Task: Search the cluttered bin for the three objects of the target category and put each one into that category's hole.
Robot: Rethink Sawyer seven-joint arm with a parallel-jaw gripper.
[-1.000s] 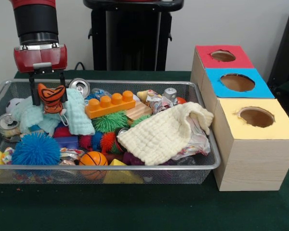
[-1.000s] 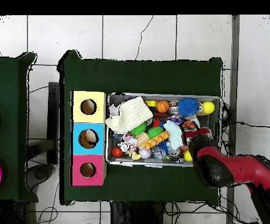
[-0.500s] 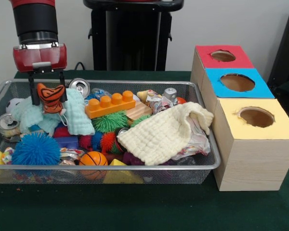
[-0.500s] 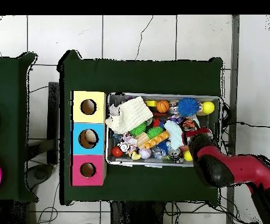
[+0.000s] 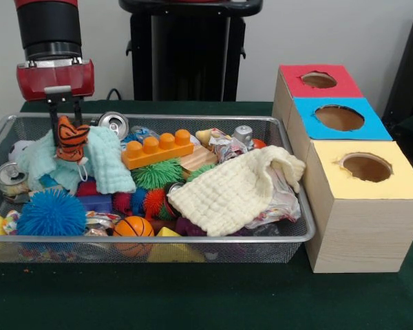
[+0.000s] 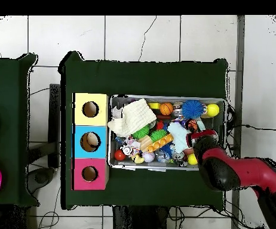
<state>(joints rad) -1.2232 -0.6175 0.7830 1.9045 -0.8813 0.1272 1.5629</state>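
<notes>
We see an orange, black-striped tiger toy (image 5: 71, 138) clamped between the two dark fingers of the gripper (image 5: 64, 135), which has closed on it — the toy sits pinched at the fingertips, over the far left end of the wire bin (image 5: 193, 121) as the front view shows it. Whether the toy's underside touches the cloth below we cannot tell.

Just below and beside the gripper lies a pale mint washcloth (image 5: 104, 159), bunched under the toy and spreading towards the bin's middle. Just beyond the gripper, against the bin's back rim, a silver can (image 5: 113, 124) lies with its top turned to the camera. Further out from the gripper, along the same back row, we find an orange building block (image 5: 157, 148) with four studs, then a green spiky ball (image 5: 157, 172) in front of it. Below the gripper, nearer the front rim, a blue spiky ball (image 5: 51, 213) rests beside a small basketball (image 5: 133, 227). A large cream cloth (image 5: 235, 189) covers the bin's end away from the gripper.

Well apart from the gripper, past that end of the bin, stand three boxes — a red-topped box (image 5: 316, 80), a blue-topped box (image 5: 339, 118) and a yellow-topped box (image 5: 366, 168), each with a round hole.
</notes>
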